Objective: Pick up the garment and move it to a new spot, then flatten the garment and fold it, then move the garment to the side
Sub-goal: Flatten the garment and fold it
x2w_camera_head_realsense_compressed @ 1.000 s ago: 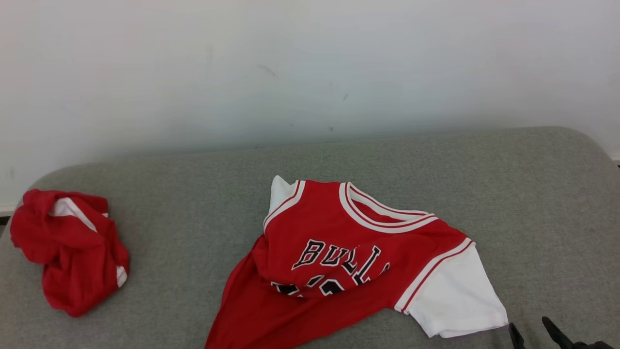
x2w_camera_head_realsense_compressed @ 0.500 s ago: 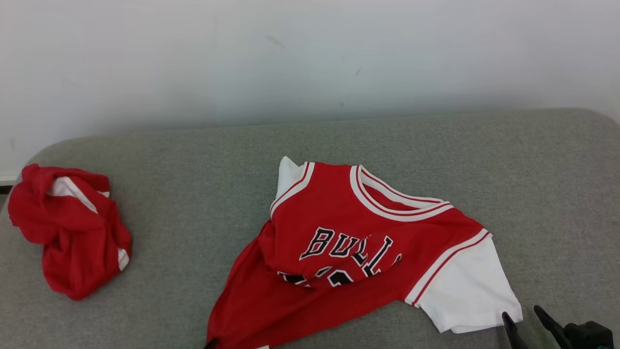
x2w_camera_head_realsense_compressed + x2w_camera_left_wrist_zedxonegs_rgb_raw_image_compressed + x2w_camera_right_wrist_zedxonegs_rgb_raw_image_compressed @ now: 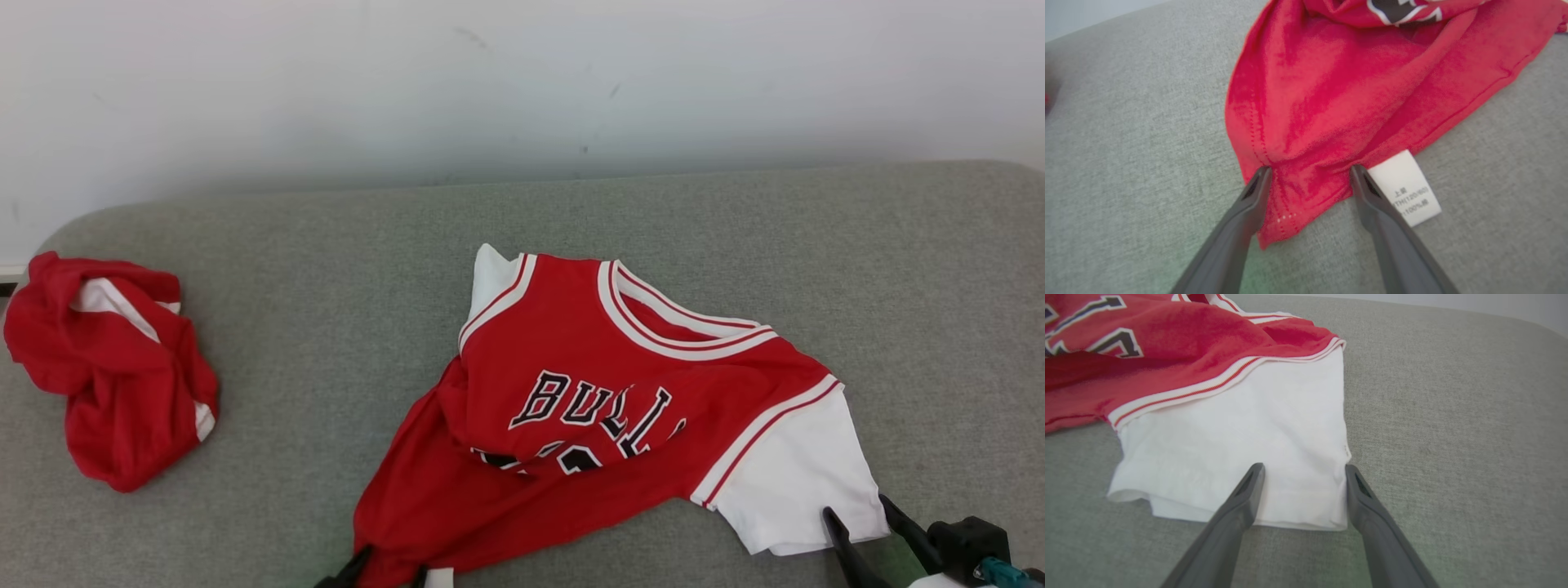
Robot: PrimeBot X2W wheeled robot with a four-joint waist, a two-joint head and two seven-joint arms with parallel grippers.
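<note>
Now my left gripper (image 3: 1310, 168) stands spread, one finger on either side of the bunched red hem of the jersey (image 3: 604, 384), just beside its white label (image 3: 1406, 188). My right gripper (image 3: 1304, 467) is spread too, straddling a corner of the white sleeve (image 3: 1241, 428). Neither grips cloth. The jersey lies rumpled mid-cushion (image 3: 326, 269), collar toward the wall (image 3: 522, 82). A second red bundle (image 3: 106, 376) sits well apart, on my left.

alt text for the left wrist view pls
The left gripper, jaws open, straddles the bunched red hem corner of the jersey lying on a grey fabric surface. A white care label sticks out beside one finger.
</note>
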